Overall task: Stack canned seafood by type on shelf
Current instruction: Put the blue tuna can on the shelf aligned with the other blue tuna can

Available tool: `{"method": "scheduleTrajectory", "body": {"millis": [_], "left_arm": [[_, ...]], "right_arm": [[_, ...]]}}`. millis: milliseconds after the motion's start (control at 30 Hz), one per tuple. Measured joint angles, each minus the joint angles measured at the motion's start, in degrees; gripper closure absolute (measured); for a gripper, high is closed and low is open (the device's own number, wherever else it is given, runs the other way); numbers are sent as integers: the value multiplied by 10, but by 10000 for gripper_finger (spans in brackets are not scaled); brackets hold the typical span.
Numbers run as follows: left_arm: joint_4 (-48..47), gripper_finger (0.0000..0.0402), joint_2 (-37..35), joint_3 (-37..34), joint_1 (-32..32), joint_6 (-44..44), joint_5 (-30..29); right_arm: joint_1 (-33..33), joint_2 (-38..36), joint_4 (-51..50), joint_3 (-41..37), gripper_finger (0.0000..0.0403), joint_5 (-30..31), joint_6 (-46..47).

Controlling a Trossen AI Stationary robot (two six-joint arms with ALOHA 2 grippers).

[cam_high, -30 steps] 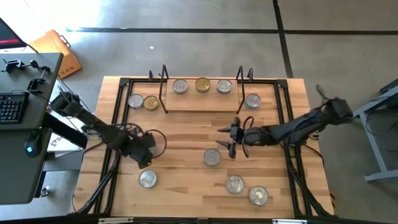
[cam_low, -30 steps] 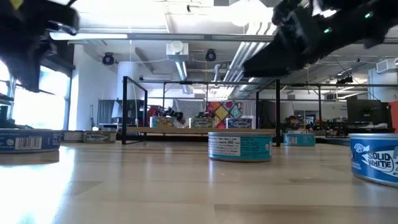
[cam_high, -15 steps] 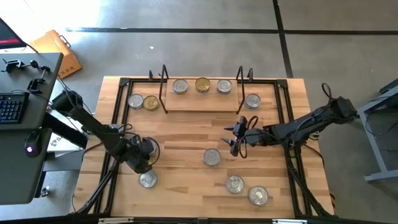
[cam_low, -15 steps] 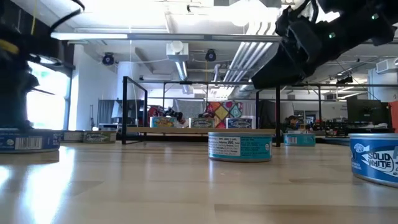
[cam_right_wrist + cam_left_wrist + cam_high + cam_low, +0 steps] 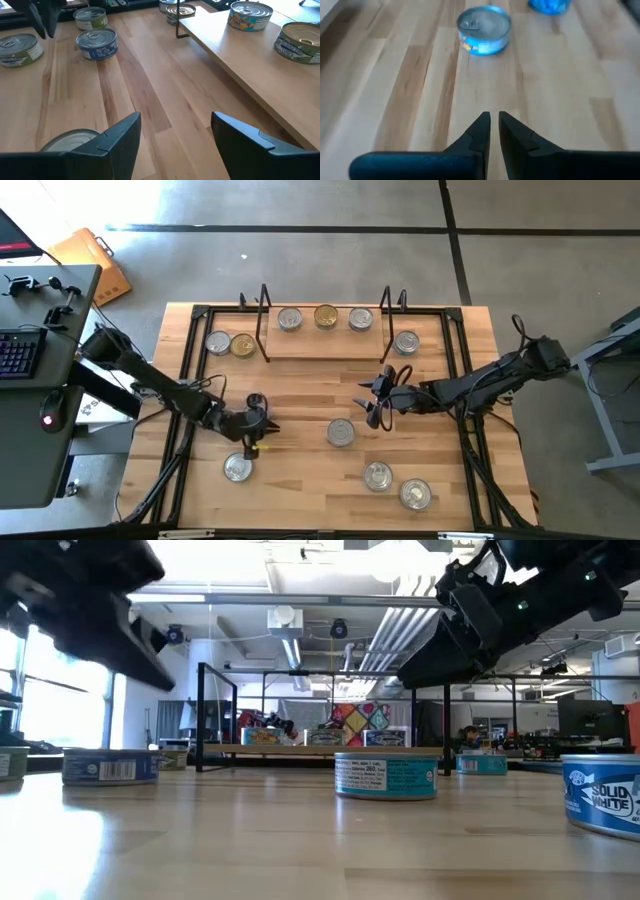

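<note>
The shelf [image 5: 325, 342] stands at the table's far middle with three tins on its board, a gold-topped one [image 5: 325, 316] between two silver ones. Two tins [image 5: 230, 344] sit left of it and one [image 5: 406, 341] sits right of it. More tins rest on the tabletop: one at mid-table [image 5: 341, 432], one near left [image 5: 237, 468], two near right [image 5: 396, 484]. My left gripper [image 5: 262, 423] [image 5: 494, 117] hangs above bare wood, fingers nearly together, holding nothing. My right gripper [image 5: 375, 405] [image 5: 176, 117] hovers open just beyond the mid-table tin [image 5: 70, 140].
Black frame rails [image 5: 185, 410] run along the table's left and right sides. A dark desk with a keyboard [image 5: 20, 350] stands beyond the left edge. Bare wood lies between the two grippers and in front of the shelf.
My left gripper has swung toward the table's right, away from the near-left tin, sinking a little and tipping from pointing down to slanting forward. My right gripper has stayed above the mid-table tin, turning slightly.
</note>
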Motion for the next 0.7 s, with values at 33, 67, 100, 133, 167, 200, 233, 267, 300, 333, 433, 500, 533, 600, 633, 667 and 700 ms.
{"method": "scheduleTrajectory", "body": {"millis": [33,67,100,133,167,200,233,267,300,333,433,500,533,600,633,667,700], "left_arm": [[-17,373,0,0,0,-1,-10],[-41,371,0,0,0,-14,-26],[-71,368,0,0,0,-40,-42],[-105,365,0,0,2,-87,-64],[-143,360,0,0,7,-147,-88],[-184,356,0,0,16,-211,-105],[-223,353,0,0,25,-270,-111],[-257,351,0,0,33,-322,-110],[-283,351,0,-1,41,-359,-102],[-293,353,0,-4,48,-378,-88],[-259,368,0,-15,63,-358,-67],[-205,382,1,-22,71,-303,-65],[-168,388,5,-24,76,-266,-67],[-72,398,10,-23,84,-169,-75],[-20,399,13,-23,86,-111,-76],[28,399,16,-23,87,-52,-75],[72,398,18,-23,87,0,-73]], "right_arm": [[0,0,0,0,167,0,0],[0,0,0,0,167,0,0],[0,0,0,0,167,0,0],[0,0,0,0,167,0,0],[0,0,2,0,167,1,0],[0,0,3,0,167,4,0],[0,0,3,0,167,7,0],[0,0,3,0,167,9,0],[0,0,3,0,167,10,0],[0,0,3,0,167,10,0],[0,0,3,0,167,11,0],[0,0,3,0,167,11,0],[0,0,3,0,167,11,0],[0,0,4,0,167,11,0],[0,0,4,0,167,11,0],[0,0,4,0,167,11,0],[0,0,4,0,167,11,0]]}}
